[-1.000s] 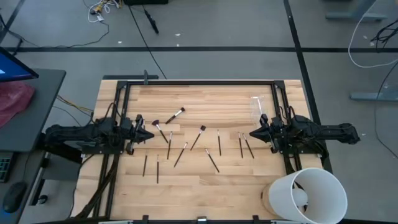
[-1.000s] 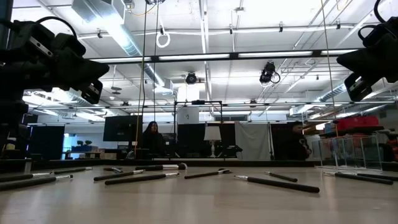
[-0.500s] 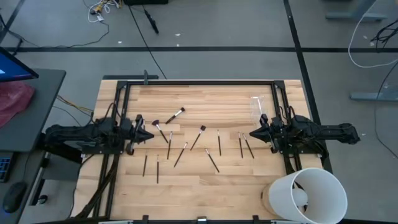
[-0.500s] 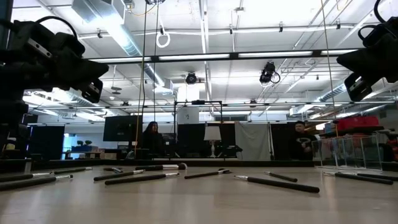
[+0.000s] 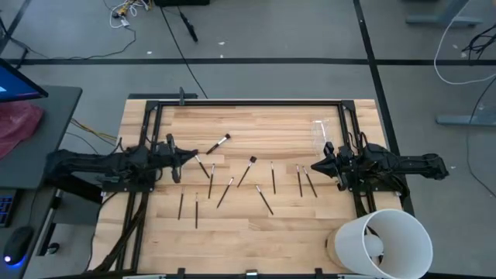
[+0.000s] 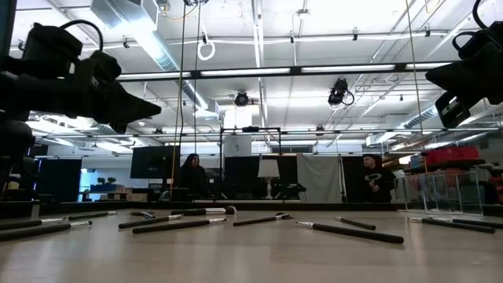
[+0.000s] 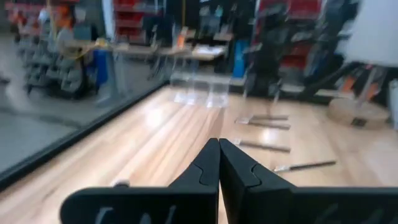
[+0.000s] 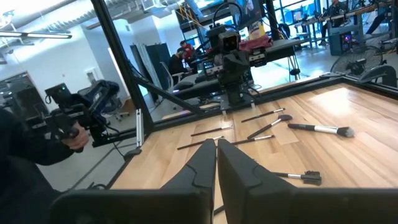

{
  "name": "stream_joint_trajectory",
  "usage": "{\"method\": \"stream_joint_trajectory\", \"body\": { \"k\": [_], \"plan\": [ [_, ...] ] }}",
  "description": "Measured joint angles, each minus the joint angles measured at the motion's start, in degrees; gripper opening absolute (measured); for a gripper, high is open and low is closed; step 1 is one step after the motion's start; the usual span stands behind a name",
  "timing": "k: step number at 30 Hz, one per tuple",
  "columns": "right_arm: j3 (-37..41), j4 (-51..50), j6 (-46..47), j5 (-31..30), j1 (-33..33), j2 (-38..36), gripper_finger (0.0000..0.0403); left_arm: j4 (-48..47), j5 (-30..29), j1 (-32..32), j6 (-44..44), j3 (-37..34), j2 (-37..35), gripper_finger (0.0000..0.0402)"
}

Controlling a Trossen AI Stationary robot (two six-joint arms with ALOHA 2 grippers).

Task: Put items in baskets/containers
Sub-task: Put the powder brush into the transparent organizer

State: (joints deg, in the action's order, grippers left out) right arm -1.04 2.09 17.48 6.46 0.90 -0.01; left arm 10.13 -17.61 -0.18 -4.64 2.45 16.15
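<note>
Several slender dark makeup brushes lie flat and scattered across the middle of the wooden table, and show along the table top in the low view. The clear plastic box stands near the far right corner. My left gripper is shut and hovers above the table over the leftmost brushes; the low view shows it raised. Its fingertips meet in the left wrist view. My right gripper is shut, waiting just right of the rightmost brushes, and its fingers are closed in its wrist view.
A lamp with a large white shade stands at the table's near right corner. A black metal frame runs along the far edge and both sides. People stand in the room beyond the table. Bare wood lies along the far and near strips.
My left gripper has reached out toward the far edge and slightly toward the table's right, and now stands over the leftmost brushes, its fingers tipped to point more level. It stayed shut. The brushes lie as before. A person in the background has moved.
</note>
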Motion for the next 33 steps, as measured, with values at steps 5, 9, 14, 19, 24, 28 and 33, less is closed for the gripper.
{"method": "stream_joint_trajectory", "body": {
  "k": [5,9,14,19,24,28,33],
  "plan": [
    [0.0,0.0,0.0,0.0,0.0,0.0,0.0021,8.1,1.3,3.3,-4.7,0.9,12.7,0.0001],
    [0.0,0.0,0.0,0.0,0.0,0.0,0.0021,19.3,-1.2,6.0,-3.9,1.2,21.8,0.0001],
    [0.0,0.0,0.0,0.0,0.0,0.0,0.0021,20.0,-3.4,9.0,-3.6,3.3,31.1,0.0018],
    [0.0,0.0,0.0,0.0,0.0,0.0,0.0021,21.8,-1.5,12.3,-2.3,4.4,39.1,0.0095],
    [0.0,0.0,0.0,0.0,0.0,0.0,0.0021,27.6,1.8,16.8,-1.1,4.4,47.6,0.0202],
    [0.0,0.0,0.0,0.0,0.0,0.0,0.0021,35.8,2.0,19.2,2.7,4.4,55.3,0.0257],
    [0.0,0.0,0.0,0.0,0.0,0.0,0.0021,48.3,2.8,21.7,1.2,4.4,65.9,0.0269]
  ]
}}
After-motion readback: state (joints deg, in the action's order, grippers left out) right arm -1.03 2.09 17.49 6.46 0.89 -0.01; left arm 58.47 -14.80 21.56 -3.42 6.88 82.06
